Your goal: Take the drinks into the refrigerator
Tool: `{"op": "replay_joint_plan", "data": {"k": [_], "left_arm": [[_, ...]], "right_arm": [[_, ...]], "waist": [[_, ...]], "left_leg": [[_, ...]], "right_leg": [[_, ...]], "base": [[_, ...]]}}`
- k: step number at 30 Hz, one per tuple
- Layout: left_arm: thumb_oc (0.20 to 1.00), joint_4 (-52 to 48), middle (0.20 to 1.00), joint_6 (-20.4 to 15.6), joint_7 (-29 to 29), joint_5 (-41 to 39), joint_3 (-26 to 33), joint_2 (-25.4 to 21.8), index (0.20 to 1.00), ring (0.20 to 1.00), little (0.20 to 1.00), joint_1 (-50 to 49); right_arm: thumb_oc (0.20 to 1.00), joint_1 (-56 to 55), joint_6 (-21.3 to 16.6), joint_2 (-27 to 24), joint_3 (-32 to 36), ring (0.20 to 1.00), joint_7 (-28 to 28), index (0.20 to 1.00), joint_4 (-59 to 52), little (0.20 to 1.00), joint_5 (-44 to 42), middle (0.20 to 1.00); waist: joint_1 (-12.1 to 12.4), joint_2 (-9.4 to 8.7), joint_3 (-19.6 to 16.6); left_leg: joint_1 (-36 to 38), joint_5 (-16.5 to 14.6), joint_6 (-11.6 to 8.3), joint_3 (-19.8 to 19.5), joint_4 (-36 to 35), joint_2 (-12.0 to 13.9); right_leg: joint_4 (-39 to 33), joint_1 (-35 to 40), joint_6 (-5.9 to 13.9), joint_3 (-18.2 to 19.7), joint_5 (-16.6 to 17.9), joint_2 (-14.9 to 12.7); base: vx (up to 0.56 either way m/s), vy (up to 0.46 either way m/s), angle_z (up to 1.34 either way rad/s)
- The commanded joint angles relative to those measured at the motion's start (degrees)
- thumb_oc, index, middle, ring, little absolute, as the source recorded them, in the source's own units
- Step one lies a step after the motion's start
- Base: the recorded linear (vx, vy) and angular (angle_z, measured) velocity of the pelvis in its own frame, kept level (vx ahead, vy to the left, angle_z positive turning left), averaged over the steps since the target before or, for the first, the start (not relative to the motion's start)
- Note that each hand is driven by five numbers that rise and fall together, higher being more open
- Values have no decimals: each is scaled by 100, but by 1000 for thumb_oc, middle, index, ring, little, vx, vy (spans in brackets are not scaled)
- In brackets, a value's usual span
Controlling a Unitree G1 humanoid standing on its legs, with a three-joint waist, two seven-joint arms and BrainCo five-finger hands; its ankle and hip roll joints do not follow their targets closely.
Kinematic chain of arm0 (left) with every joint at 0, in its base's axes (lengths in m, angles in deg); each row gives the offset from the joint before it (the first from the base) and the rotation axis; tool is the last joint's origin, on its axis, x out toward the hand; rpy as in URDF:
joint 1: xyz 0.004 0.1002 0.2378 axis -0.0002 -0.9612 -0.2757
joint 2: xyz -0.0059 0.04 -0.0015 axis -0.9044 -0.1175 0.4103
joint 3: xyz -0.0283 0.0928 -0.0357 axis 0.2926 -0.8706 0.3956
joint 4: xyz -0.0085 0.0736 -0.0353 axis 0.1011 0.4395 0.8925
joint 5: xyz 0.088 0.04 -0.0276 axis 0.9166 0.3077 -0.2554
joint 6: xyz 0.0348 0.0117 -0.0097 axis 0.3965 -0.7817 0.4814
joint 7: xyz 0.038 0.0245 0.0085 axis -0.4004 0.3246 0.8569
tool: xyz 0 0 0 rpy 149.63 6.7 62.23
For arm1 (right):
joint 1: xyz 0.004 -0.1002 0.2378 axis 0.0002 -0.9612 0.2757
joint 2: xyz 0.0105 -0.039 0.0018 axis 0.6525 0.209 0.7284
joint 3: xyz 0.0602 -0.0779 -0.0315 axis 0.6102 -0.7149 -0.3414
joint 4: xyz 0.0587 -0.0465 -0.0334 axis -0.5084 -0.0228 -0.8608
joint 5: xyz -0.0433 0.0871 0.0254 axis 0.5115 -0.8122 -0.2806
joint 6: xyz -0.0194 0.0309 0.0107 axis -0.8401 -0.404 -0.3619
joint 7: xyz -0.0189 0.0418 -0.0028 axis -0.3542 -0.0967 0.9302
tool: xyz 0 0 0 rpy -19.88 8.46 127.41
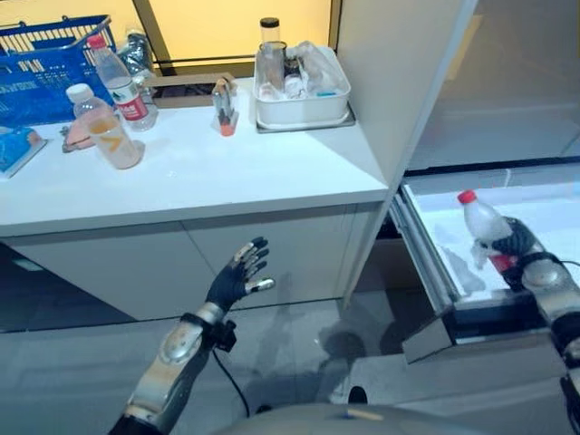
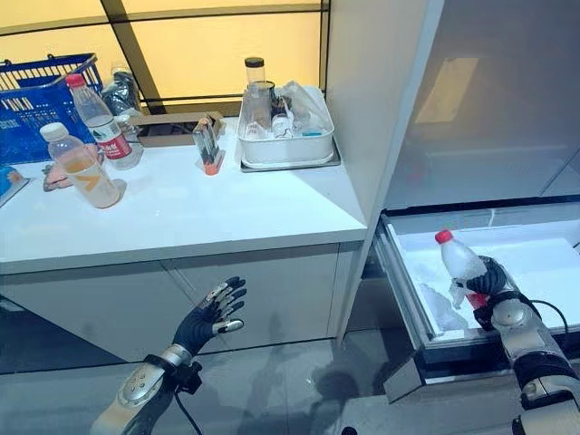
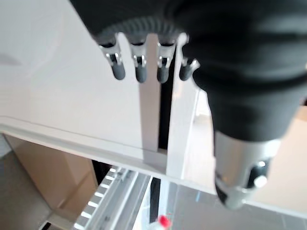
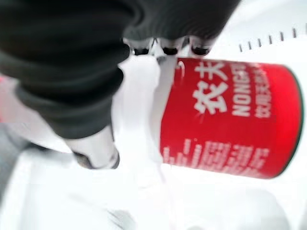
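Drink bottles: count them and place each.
3. One red-capped bottle is in the right robot hand over the open drawer; a second red-capped bottle and white-capped bottle stand on the counter.

The open drawer (image 2: 471,335) is leaving bare white room beside its front left corner, though a shadow seems to be lying there.

Blue basket (image 1: 50,68), white tub (image 1: 302,107) on counter (image 1: 199,172)

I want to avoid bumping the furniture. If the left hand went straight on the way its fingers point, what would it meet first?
Probably the white cabinet front under the counter: the left hand hangs open before it, fingers pointing up and forward. Depth is unclear.
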Motion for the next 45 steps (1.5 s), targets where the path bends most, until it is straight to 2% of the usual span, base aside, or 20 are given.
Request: {"op": "replay_joint_plan", "data": {"k": [1, 4, 10, 15, 21, 22, 23, 30, 35, 37, 39, 45], "left_arm": [[1000, -497, 1000, -392, 110, -201, 9, -150, 1000, 1000, 1000, 83], [1000, -507, 1000, -406, 79, -183, 26, -146, 1000, 1000, 1000, 97], [1000, -585, 1000, -413, 67, -239, 58, -112, 1000, 1000, 1000, 123], [1000, -616, 1000, -398, 52, -218, 44, -17, 1000, 1000, 1000, 237], [1000, -506, 1000, -412, -37, -74, 176, 170, 1000, 1000, 1000, 371], [1000, -488, 1000, -412, -50, -60, 204, 195, 1000, 1000, 1000, 391], [1000, -475, 1000, -417, -47, -53, 217, 213, 1000, 1000, 1000, 386], [1000, -420, 1000, -413, -50, -39, 286, 250, 1000, 1000, 1000, 303], [1000, -209, 1000, -460, -41, 220, 395, 200, 1000, 1000, 1000, 217], [1000, -197, 1000, -513, -19, 407, 425, 66, 1000, 1000, 1000, 203], [1000, -175, 1000, -538, -23, 408, 458, -16, 1000, 1000, 1000, 156], [1000, 7, 1000, -603, -103, 551, 605, -101, 1000, 1000, 1000, 96]], "right_arm": [[200, 714, -86, -321, -308, 200, -148, 200, 491, 200, 543, 200], [200, 727, -41, -264, -440, 200, -110, 200, 681, 200, 785, 200], [200, 1066, 59, -193, -1168, 200, 77, 200, 1032, 200, 1766, 200], [200, 1427, 142, 49, -2152, 200, 510, 200, 1179, 200, 3005, 200], [200, 1075, 162, 467, -2225, 200, 655, 200, 531, 200, 3466, 200], [322, 960, 172, 541, -2153, 322, 626, 322, 531, 322, 3410, 322], [1000, 839, 178, 610, -2058, 1000, 639, 1000, 574, 1000, 3359, 1000], [1000, 721, 205, 765, -1580, 1000, 409, 1000, 539, 1000, 2834, 1000], [1000, 217, -1, 368, -464, 1000, 144, 1000, -358, 1000, 1458, 1000], [1000, -128, -153, 422, 253, 1000, -45, 1000, -514, 1000, 428, 1000], [1000, -367, -266, 478, 717, 1000, -191, 1000, -745, 1000, -116, 1000], [1000, -1200, -746, 627, 2101, 1000, -521, 1000, -1958, 1000, -1225, 1000]], "waist": [[-35, -329, 32], [-7, -309, 79], [39, -273, 126], [89, -257, 177], [62, -220, 195], [55, -213, 200], [54, -213, 197], [71, -222, 173], [-22, -247, 146], [-60, -236, 137], [-69, -235, 133], [-246, -147, 150]], "left_leg": [[-209, -125, 77, -172, 7, -168], [-235, -112, 77, -203, 7, -185], [-239, -105, 71, -217, 7, -193], [-256, -83, 52, -252, 7, -190], [-239, -91, 54, -265, 7, -182], [-244, -89, 57, -273, 7, -182], [-248, -90, 59, -290, 7, -183], [-241, -93, 69, -310, 7, -177], [-216, -111, 79, -285, 7, -168], [-199, -122, 89, -280, 7, -165], [-179, -135, 93, -260, 7, -164], [-177, -165, 90, -191, 7, -153]], "right_leg": [[59, 347, 443, -204, -178, -240], [60, 350, 442, -222, -182, -257], [57, 357, 443, -238, -189, -267], [57, 362, 427, -261, -205, -270], [57, 391, 415, -261, -230, -274], [57, 389, 413, -263, -229, -273], [57, 391, 413, -276, -236, -276], [57, 385, 418, -278, -235, -273], [57, 383, 423, -245, -241, -259], [57, 390, 425, -236, -244, -253], [57, 392, 425, -225, -250, -246], [57, 334, 437, -153, -269, -235]], "base": [[3, 1, 5], [-3, 4, 7], [0, 0, 0], [0, 0, 0], [0, 0, 0], [0, 0, 0], [0, 0, 0], [-14, -3, 5], [-3, -1, 2], [0, 0, 0], [0, 0, 0], [0, 0, 0]]}}
